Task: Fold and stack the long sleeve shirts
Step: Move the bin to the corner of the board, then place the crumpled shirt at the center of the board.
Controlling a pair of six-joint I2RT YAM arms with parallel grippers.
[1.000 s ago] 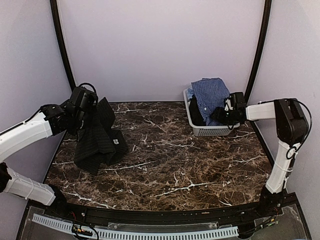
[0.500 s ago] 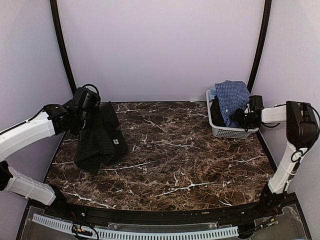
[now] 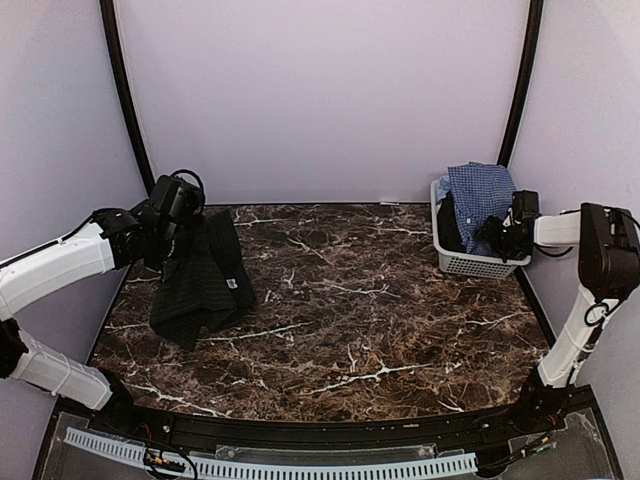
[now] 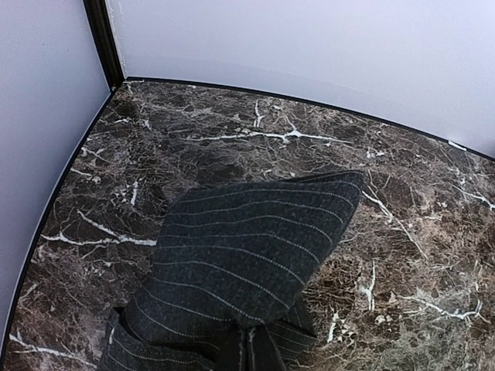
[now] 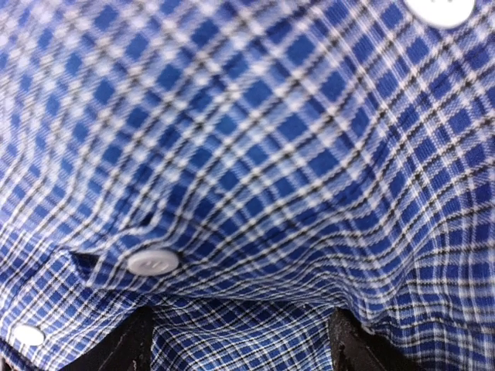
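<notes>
The black pinstriped long sleeve shirt (image 3: 200, 285) lies bunched at the table's left side, one part lifted. My left gripper (image 3: 183, 225) is shut on that lifted fold. In the left wrist view the striped cloth (image 4: 247, 255) fans out from the shut fingertips (image 4: 249, 352). The blue-and-white checked long sleeve shirt (image 3: 480, 195) is heaped in a white slatted basket (image 3: 470, 265) at the far right. My right gripper (image 3: 497, 235) is pressed in at the basket's right side. Its wrist view is filled with checked cloth (image 5: 255, 139), which spans the gap between the wide-apart fingers (image 5: 128, 348).
The dark marble table (image 3: 350, 310) has black posts at its far corners and purple walls close behind and on both sides. The basket stands hard against the right edge, close to the right post (image 3: 515, 90).
The basket with the checked shirt has slid to the right along with my right gripper. My left gripper has shifted slightly right with the black shirt's fold, which now hangs narrower.
</notes>
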